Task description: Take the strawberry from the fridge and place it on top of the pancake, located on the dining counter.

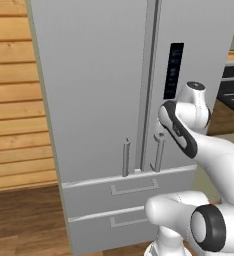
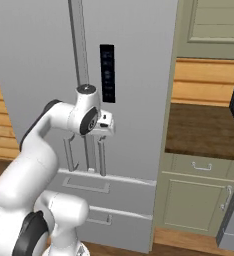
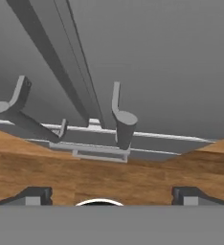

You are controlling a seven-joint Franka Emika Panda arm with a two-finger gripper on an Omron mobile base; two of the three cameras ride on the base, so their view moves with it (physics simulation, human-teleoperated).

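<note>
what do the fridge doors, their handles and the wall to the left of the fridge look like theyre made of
Fridge doors: likely painted or brushed metal, a flat light grey with a soft matte sheen. Handles: seemingly metal bars in a similar grey, with a smooth finish and curved feet. Wall: apparently wood planking, warm orange-brown with horizontal board lines and visible grain.
</note>
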